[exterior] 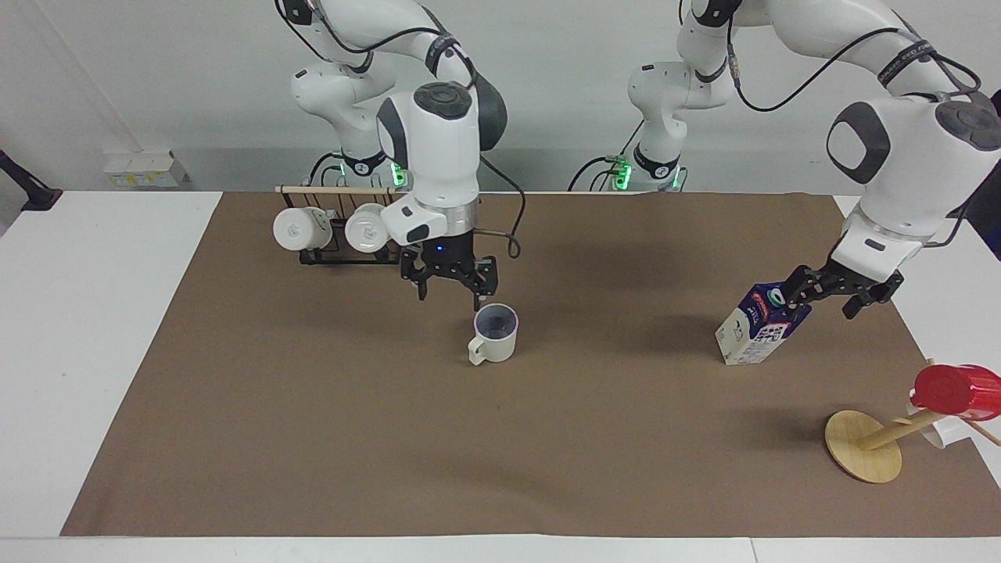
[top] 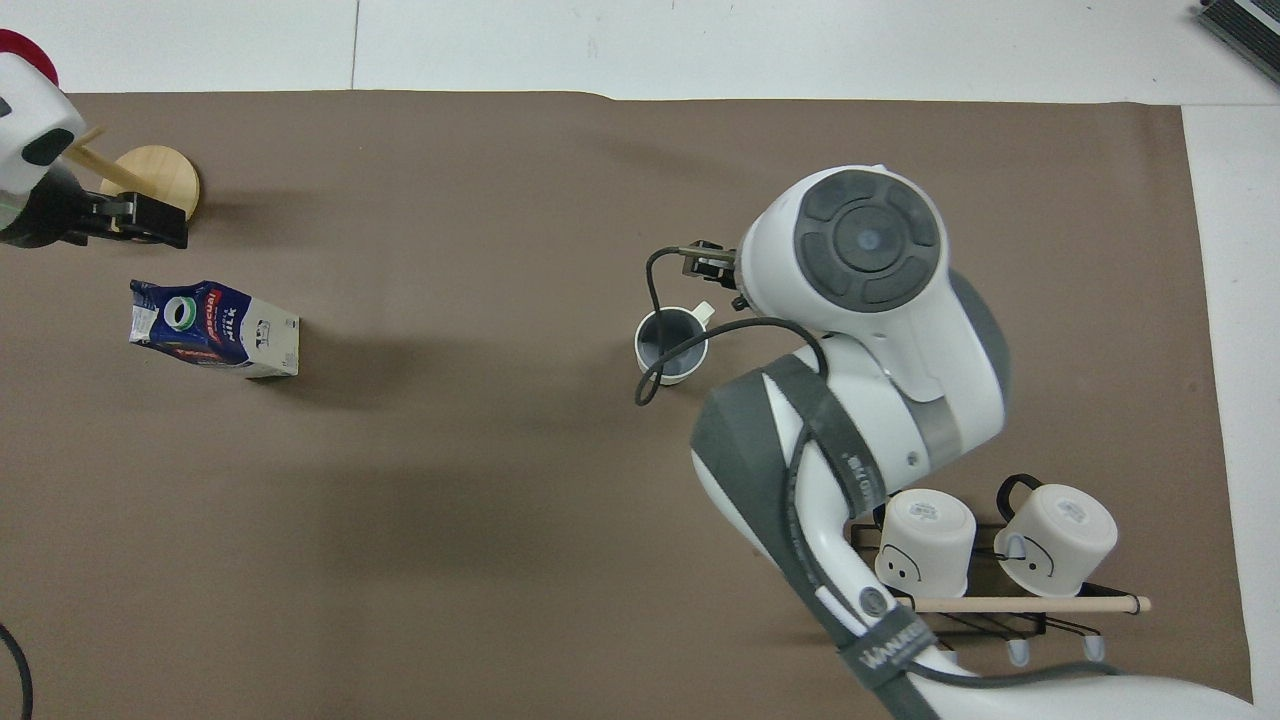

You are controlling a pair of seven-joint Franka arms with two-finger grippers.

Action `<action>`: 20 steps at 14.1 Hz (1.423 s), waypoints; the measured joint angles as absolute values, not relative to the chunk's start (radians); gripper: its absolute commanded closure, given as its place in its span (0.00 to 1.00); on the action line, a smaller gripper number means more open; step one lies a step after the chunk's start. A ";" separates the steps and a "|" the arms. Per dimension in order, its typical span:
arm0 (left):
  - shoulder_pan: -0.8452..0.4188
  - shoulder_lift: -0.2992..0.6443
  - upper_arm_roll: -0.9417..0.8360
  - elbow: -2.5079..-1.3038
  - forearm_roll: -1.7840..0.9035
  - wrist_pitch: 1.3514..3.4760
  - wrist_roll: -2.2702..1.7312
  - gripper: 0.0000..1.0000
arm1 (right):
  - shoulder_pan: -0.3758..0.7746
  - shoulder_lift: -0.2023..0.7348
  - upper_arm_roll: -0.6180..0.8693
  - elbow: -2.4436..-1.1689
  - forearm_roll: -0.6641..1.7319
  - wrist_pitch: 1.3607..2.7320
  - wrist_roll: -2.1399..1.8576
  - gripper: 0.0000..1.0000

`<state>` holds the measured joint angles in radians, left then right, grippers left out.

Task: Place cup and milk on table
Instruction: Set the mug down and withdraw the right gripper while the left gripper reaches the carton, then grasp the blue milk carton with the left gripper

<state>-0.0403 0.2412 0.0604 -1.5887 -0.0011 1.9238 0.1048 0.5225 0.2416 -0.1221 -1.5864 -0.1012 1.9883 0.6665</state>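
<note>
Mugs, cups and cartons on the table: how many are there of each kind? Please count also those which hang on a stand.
Cream mug standing on the mat: 1, the cup
White mugs on the black rack: 2
Red cup on the wooden stand: 1
White mug, partly hidden under the red cup: 1
Milk carton: 1
Total: 6

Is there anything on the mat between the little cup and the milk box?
Nothing. Between the cup and the milk there is only bare brown mat with shadows on it. Both the facing and overhead views show that.
</note>
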 measured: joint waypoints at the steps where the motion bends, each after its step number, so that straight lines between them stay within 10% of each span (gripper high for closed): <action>1: -0.040 0.242 0.059 -1.624 -0.001 1.949 0.104 0.00 | 0.499 0.219 -0.122 -1.587 -0.087 1.961 0.616 0.00; 10: -0.041 0.196 0.055 -1.767 -0.002 1.991 0.092 0.00 | 0.243 0.057 -0.124 -1.588 -0.045 1.745 0.255 0.00; 14: -0.041 0.180 0.056 -1.786 -0.002 1.991 0.089 0.65 | 0.143 0.024 -0.124 -1.590 -0.024 1.670 0.125 0.00; 20: -0.050 0.166 0.038 -1.783 -0.002 1.992 0.075 0.68 | 0.060 0.002 -0.124 -1.570 -0.012 1.640 0.035 0.00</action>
